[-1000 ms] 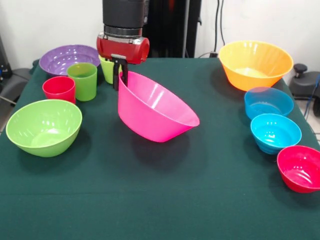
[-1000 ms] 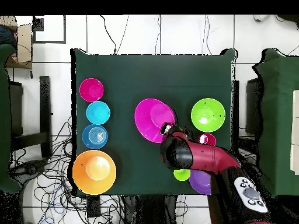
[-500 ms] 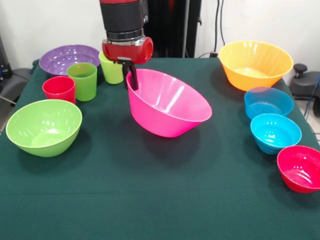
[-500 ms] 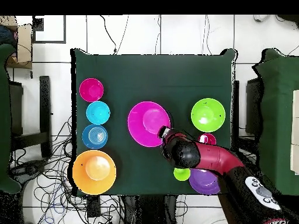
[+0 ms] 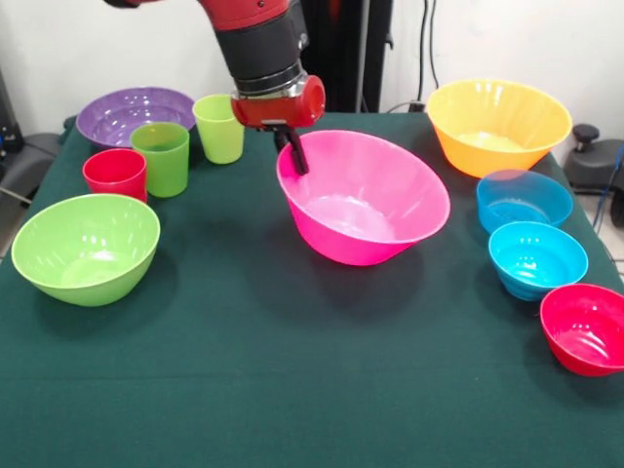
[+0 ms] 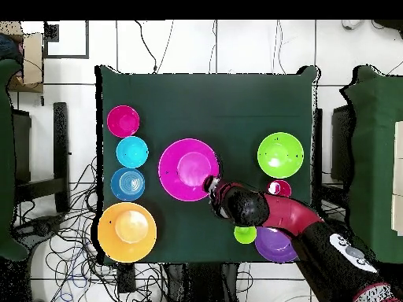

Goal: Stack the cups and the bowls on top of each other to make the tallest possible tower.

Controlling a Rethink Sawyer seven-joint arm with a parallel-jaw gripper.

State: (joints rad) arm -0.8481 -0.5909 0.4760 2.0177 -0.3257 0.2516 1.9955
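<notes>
Currently the gripper [image 5: 292, 156] is clamped on the rim of the large glossy pink plastic bowl [image 5: 366, 200], which hangs tilted, well apart from the large orange plastic bowl [image 5: 498, 125].

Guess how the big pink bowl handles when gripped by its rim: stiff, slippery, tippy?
The pink bowl is probably stiff: the gripper pinches one rim edge and its shape looks undistorted. It is glossy, so likely slippery. It hangs tilted, so it may swing or tip.

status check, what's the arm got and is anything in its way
Gripper shut on pink bowl rim, bowl tilted. Orange bowl beyond it, nothing between. No stack started.
</notes>
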